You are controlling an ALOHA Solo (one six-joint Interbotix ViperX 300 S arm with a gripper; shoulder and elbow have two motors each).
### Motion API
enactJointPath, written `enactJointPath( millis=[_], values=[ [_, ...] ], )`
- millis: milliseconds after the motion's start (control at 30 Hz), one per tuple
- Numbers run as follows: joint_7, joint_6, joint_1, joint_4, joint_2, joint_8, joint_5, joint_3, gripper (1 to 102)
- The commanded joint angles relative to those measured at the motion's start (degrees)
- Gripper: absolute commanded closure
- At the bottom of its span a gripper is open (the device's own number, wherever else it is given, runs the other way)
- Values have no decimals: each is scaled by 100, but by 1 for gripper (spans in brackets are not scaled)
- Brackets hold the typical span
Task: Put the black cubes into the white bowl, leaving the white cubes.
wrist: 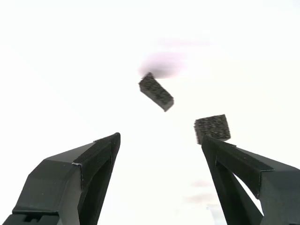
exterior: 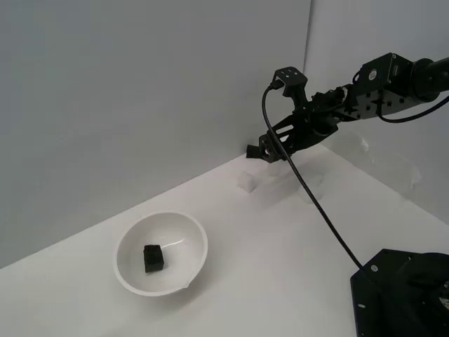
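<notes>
The white bowl (exterior: 163, 253) stands on the white table at the exterior view's left, with one black cube (exterior: 153, 258) inside it. My gripper (exterior: 265, 151) hangs open and empty above the table's far edge, near the wall. In the wrist view, the gripper (wrist: 161, 138) is open with two black cubes lying ahead of it on the white surface. One black cube (wrist: 156, 92) lies tilted and farther off between the fingers. The other black cube (wrist: 212, 127) lies just past one fingertip (wrist: 211, 140). A white cube (exterior: 248, 184) shows faintly on the table below the gripper.
The grey wall runs along the table's far edge right behind the gripper. The arm's black base (exterior: 403, 295) stands at the exterior view's lower right, and its black cable (exterior: 323, 214) hangs across the table from the wrist.
</notes>
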Motion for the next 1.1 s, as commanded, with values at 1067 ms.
enactJointPath(
  millis=[1067],
  values=[
    [-272, -9, 729, -510, -958, 272, -571, -923, 43]
  ],
)
